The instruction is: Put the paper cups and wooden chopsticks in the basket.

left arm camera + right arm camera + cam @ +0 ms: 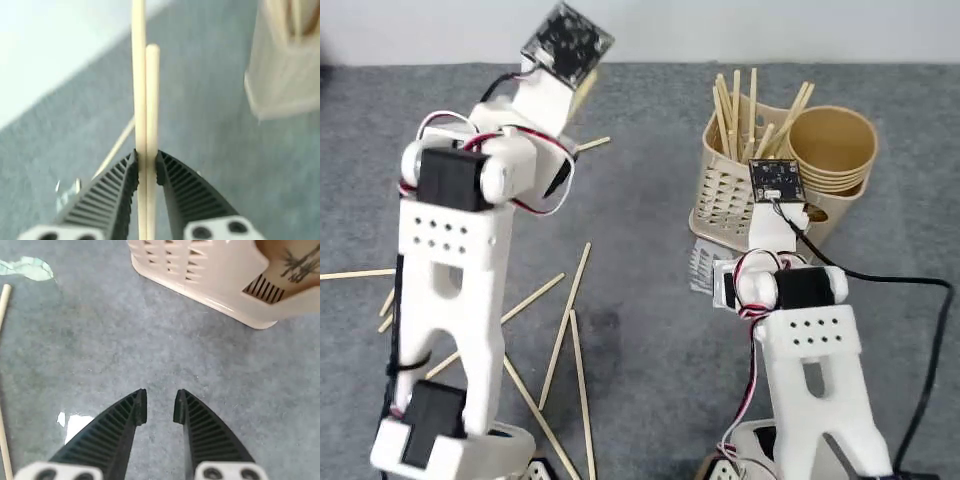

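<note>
Two wooden chopsticks (145,100) are clamped between the fingers (112,192) of the left gripper (146,167) — those of the right gripper (160,407) are parted, near the basket (210,275).

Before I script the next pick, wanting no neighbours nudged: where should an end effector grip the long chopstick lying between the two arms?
Take the chopstick by its far half, probably from straight above, jaws across it: it lies flat, and other sticks crowd its near end.

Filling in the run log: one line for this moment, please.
left jaws: shut on two chopsticks | right jaws: open, near basket | paper cups: in basket | loose chopsticks: on table
</note>
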Action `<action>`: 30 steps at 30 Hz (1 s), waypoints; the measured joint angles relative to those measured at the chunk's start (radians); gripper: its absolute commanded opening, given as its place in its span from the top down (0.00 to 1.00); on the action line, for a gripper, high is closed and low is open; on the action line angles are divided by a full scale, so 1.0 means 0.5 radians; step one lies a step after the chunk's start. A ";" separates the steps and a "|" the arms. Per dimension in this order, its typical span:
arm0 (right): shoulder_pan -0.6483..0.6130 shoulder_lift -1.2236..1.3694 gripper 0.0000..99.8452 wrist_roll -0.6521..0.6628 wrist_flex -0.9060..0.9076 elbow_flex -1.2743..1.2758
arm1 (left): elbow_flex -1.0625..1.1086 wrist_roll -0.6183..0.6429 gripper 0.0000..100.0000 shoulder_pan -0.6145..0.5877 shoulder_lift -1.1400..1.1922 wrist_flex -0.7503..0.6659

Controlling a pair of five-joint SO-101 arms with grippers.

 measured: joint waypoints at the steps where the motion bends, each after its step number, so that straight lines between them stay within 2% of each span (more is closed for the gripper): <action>1: 0.003 0.012 0.90 0.000 0.000 0.028 | 0.000 0.061 0.99 0.021 -0.012 -0.071; 6: 0.003 0.034 0.90 0.000 -0.178 0.224 | 0.000 0.377 0.99 0.135 -0.021 -0.463; 10: 0.003 0.034 0.99 0.000 -0.399 0.393 | 0.000 0.595 0.99 0.218 -0.021 -0.838; 14: 0.003 0.034 0.99 0.046 -0.571 0.485 | 0.000 0.740 0.99 0.310 -0.021 -1.191; 19: 0.003 0.034 0.99 0.135 -0.647 0.540 | 0.000 0.905 0.99 0.408 -0.021 -1.476; 25: 0.003 0.037 0.99 0.150 -0.647 0.540 | 0.147 0.997 0.99 0.519 0.025 -1.878; 30: 0.003 0.037 0.99 0.150 -0.647 0.540 | 0.261 1.000 0.99 0.605 0.178 -2.056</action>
